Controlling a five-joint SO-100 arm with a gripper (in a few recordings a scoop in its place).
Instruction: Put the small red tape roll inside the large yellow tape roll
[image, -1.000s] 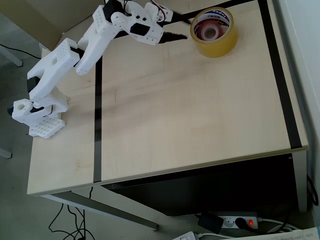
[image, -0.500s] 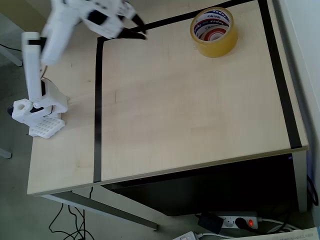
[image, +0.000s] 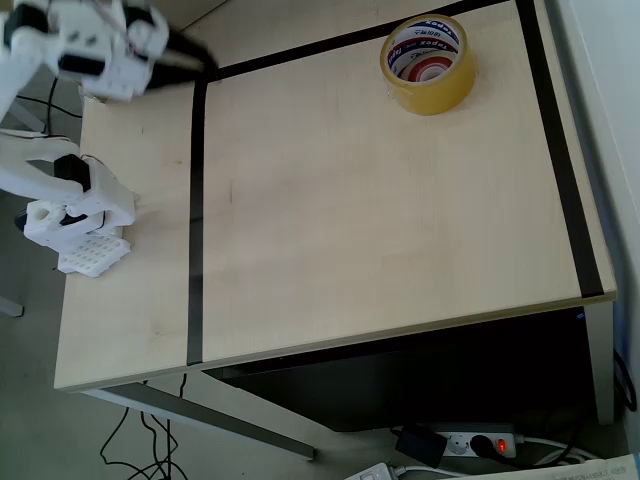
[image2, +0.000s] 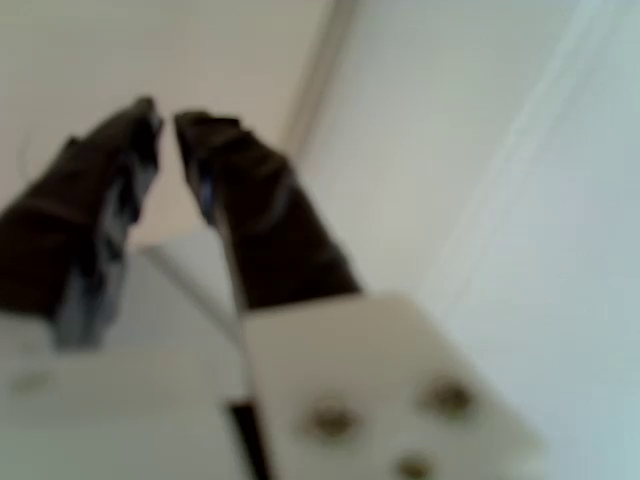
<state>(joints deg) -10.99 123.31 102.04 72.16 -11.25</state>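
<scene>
Already the small red tape roll with whitish core (image: 426, 68) sits inside the large translucent yellow packing-tape roll (image: 428, 64), at the far right of the light wooden tabletop (image: 370, 210) in the overhead view. Since a second ago the white arm has swung away from the rolls to the top-left corner. Its black-fingered end effector (image: 188, 55) holds nothing; in the wrist view the fingers (image2: 240, 190) point upward off the tabletop with a narrow gap, nearly closed. Judged from this, placement is done and the arm is retreating.
</scene>
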